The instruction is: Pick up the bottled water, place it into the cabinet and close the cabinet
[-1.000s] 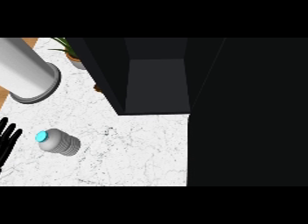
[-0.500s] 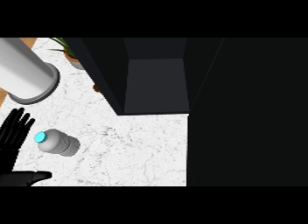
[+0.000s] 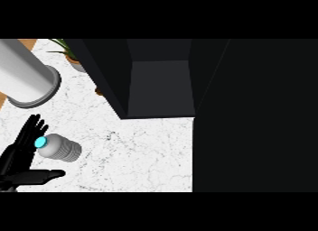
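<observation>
A: The table (image 3: 142,153) is white marble, with a dark cabinet (image 3: 158,85) standing open at the back and a plant (image 3: 68,50) and a grey cylinder (image 3: 21,74) at the far left.

B: Where is the bottle (image 3: 58,148)?

A: It stands on the table at the left, blue cap up, well apart from the cabinet. The left robot hand (image 3: 18,164) is just beside it, fingers straight and spread, thumb out below the bottle. It holds nothing. The right robot hand I cannot see.

B: So which step is this?

A: I think the reach, before the grasp. Next, the fingers and thumb must curl round the bottle, then lift it and carry it right, into the cabinet opening.
</observation>
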Robot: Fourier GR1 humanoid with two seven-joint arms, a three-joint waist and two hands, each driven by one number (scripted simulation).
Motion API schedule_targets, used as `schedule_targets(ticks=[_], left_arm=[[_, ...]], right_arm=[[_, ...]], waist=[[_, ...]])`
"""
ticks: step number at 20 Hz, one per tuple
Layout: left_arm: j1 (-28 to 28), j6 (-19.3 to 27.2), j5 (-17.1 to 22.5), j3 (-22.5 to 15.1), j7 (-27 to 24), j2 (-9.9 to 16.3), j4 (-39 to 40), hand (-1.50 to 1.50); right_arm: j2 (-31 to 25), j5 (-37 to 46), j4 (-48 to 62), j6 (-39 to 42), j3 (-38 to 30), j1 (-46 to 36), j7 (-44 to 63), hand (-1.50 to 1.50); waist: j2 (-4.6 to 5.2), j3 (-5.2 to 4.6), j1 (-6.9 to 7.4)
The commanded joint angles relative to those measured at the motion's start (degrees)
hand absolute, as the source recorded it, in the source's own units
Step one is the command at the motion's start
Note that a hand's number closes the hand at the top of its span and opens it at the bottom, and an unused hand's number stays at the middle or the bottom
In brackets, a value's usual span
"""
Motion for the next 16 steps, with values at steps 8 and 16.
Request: schedule_targets(ticks=[8,16], left_arm=[[-5.8,0.41,-2.66,1.83,-13.63,-1.05,20.85,-1.5],[-10.38,-6.86,-3.27,1.08,-23.3,-1.31,34.08,-1.5]], right_arm=[[-2.17,-13.0,-8.31,-0.26,-3.91,4.27,1.53,-1.5],[-2.64,-13.3,-8.03,1.75,-3.96,7.8,-0.74,-1.5]], waist=[[0.11,-0.03,0.4],[0.19,-0.12,-0.29]])
